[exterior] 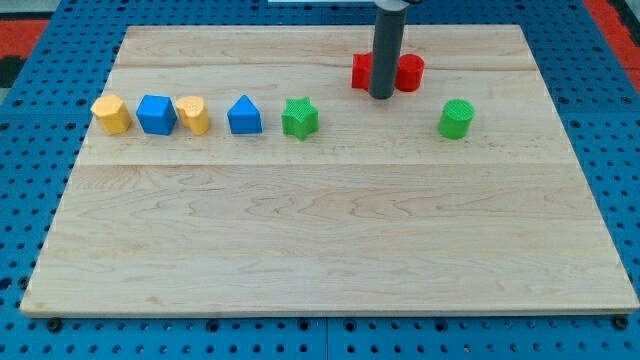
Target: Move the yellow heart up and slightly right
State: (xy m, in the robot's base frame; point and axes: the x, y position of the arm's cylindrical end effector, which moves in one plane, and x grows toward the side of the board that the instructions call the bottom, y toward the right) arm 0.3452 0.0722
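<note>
The yellow heart (193, 114) lies on the wooden board (320, 230) at the view's left, in a row of blocks. It sits between a blue cube (156, 114) on its left, almost touching, and a blue triangular block (244, 116) on its right. My tip (382, 96) is far to the heart's right and a little higher in the view, in front of two red blocks (408, 72), which the rod partly hides. The tip touches no block in the row.
A yellow pentagon-like block (111, 114) ends the row at the left. A green star (299, 118) follows the blue triangular block. A green cylinder (456, 118) stands alone at the right. Blue pegboard surrounds the board.
</note>
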